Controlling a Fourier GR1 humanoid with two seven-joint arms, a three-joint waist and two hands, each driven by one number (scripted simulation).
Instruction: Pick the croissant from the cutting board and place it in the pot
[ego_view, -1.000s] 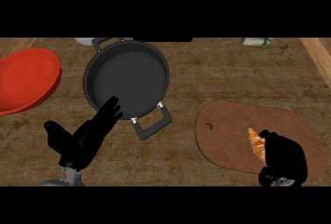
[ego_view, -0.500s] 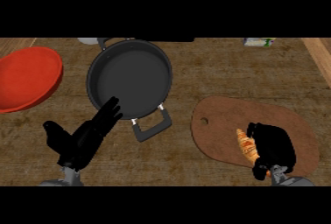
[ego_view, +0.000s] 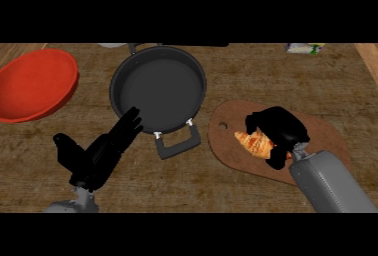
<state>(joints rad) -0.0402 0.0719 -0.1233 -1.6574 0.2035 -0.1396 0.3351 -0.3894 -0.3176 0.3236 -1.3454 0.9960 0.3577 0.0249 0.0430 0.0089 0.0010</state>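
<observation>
the right robot hand (ego_view: 277, 127) curled over the golden flaky croissant (ego_view: 255, 144) on the brown oval cutting board (ego_view: 229, 150) at centre right. the spread left robot hand (ego_view: 100, 155) lay on the wooden desk (ego_view: 244, 75) beside the round dark metal pot (ego_view: 158, 88). a red bowl (ego_view: 33, 85) met the left edge.

A golden, striped croissant (ego_view: 255, 143) lies on the brown cutting board (ego_view: 229, 145) at right of centre, partly covered. The dark, empty pot (ego_view: 158, 89) sits at upper centre, handle toward the bottom.
</observation>
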